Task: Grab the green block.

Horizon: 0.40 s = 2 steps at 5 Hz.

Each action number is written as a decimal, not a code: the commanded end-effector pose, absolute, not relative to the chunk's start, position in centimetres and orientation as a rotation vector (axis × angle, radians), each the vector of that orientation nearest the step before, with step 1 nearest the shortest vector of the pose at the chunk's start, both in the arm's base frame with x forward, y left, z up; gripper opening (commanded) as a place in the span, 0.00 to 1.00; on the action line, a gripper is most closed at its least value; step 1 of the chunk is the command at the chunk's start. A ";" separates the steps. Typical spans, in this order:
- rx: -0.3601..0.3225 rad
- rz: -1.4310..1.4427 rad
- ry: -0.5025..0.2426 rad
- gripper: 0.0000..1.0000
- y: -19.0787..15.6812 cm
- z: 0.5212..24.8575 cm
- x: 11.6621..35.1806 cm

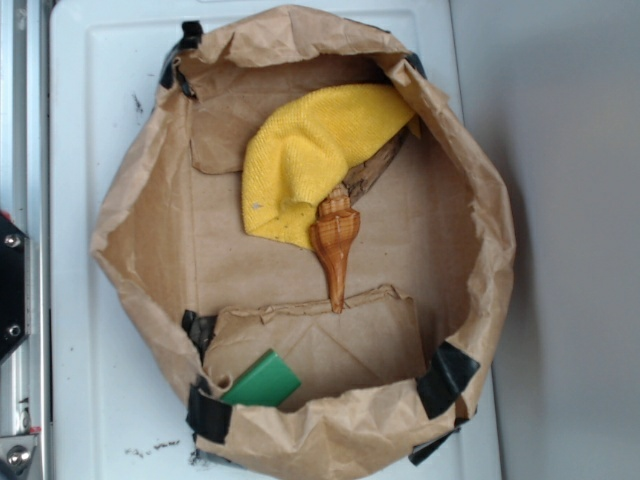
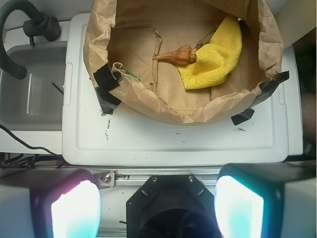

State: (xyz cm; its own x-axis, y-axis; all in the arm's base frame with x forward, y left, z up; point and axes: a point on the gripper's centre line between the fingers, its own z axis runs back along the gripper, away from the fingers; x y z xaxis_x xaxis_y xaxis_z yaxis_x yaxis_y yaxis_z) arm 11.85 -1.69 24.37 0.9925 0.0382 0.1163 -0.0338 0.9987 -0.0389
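green block (image 1: 262,382): smooth, flat, rectangular, lying tilted on a brown flap at the paper bag's (image 1: 120,200) near wall, only a sliver visible in wrist view | bag: crumpled kraft paper, black-taped rim | yellow cloth (image 1: 310,150): nubby, folded, touching brown spiral shell (image 1: 335,245) | gripper (image 2: 157,208): glowing pads spread wide, holding nothing, cropped by frame

Soft, even daylight; the wrist view's fingers (image 2: 74,210) glow, blurred.
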 end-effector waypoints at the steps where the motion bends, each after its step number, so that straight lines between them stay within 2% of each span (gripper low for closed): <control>1: -0.037 0.036 -0.117 1.00 -1.7 24.4 11.9; 2: -0.067 0.156 -0.152 1.00 -2.5 23.4 16.9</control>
